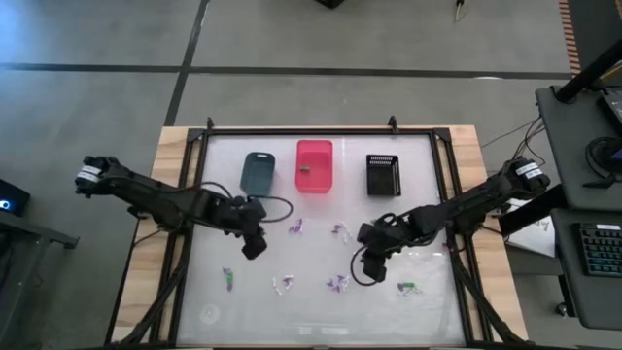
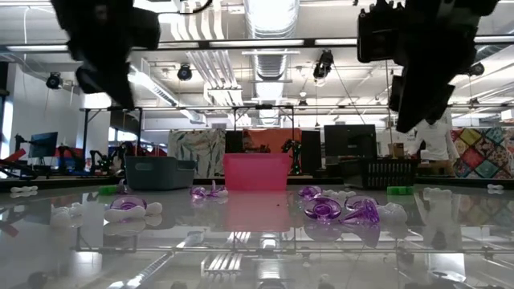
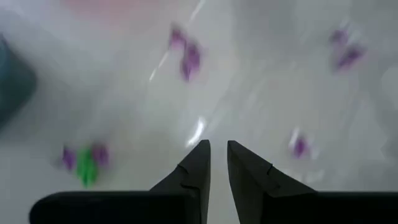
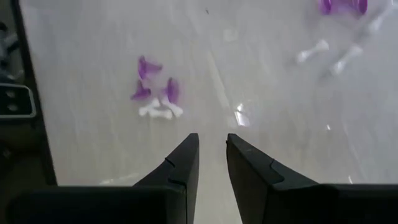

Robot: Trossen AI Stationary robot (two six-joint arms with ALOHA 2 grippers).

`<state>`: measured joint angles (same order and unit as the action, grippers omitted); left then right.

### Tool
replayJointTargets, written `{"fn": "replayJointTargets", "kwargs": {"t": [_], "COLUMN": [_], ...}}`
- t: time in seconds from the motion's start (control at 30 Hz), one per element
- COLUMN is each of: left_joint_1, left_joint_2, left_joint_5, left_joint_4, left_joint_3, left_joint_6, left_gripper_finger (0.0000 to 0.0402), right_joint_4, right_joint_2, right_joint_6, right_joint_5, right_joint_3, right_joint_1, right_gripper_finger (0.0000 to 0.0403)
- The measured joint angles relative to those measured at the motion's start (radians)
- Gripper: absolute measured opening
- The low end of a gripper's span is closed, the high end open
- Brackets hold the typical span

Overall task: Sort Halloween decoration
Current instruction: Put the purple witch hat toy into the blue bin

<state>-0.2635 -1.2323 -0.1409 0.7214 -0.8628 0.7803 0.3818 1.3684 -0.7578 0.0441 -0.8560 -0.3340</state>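
The Halloween decoration lies scattered on the clear tabletop: purple trinkets point(image 1: 296, 227) point(image 1: 338, 231) point(image 1: 228, 280) point(image 1: 337, 283), white ones point(image 1: 283, 284) and green ones point(image 1: 408, 288). My left gripper point(image 1: 255, 245) hangs above the table's left middle, pointing steeply down, its fingers point(image 3: 198, 163) a narrow gap apart with nothing between them. My right gripper point(image 1: 371, 267) hangs over the right middle, tilted down, nearly closed. A purple-and-white cluster point(image 4: 155, 93) lies on the table beyond it.
Three bins stand in a row at the far side: blue-grey point(image 1: 258, 172), pink point(image 1: 314, 165) with a small dark item inside, and black point(image 1: 383, 175). A dark frame point(image 1: 321, 129) borders the clear top. A desk with a keyboard point(image 1: 603, 248) stands off to the right.
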Motion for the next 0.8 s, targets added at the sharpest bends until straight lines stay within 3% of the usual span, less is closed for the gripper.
{"fn": "replayJointTargets", "kwargs": {"t": [0.13, 0.43, 0.6, 0.8], "left_joint_1": [-0.016, -0.017, -0.023, -0.024], "left_joint_2": [-0.051, -0.196, -0.243, -0.259], "left_joint_5": [0.022, 0.01, -0.01, -0.019], "left_joint_4": [0.01, -0.225, -0.334, -0.409], "left_joint_3": [-0.005, -0.006, -0.002, 0.007], "left_joint_6": [0.0, -0.084, -0.286, -0.543], "left_gripper_finger": [0.0037, 0.0037, 0.0045, 0.0088], "right_joint_4": [-0.005, -0.007, -0.016, -0.025], "right_joint_2": [0.0, 0.0, 0.0, 0.0], "right_joint_6": [0.001, 0.009, 0.009, 0.024], "right_joint_5": [-0.04, -0.082, -0.11, -0.137], "right_joint_3": [-0.001, -0.001, -0.001, 0.0], "right_joint_1": [0.0, 0.0, 0.0, 0.0], "right_gripper_finger": [0.0076, 0.0068, 0.0068, 0.0068]}}
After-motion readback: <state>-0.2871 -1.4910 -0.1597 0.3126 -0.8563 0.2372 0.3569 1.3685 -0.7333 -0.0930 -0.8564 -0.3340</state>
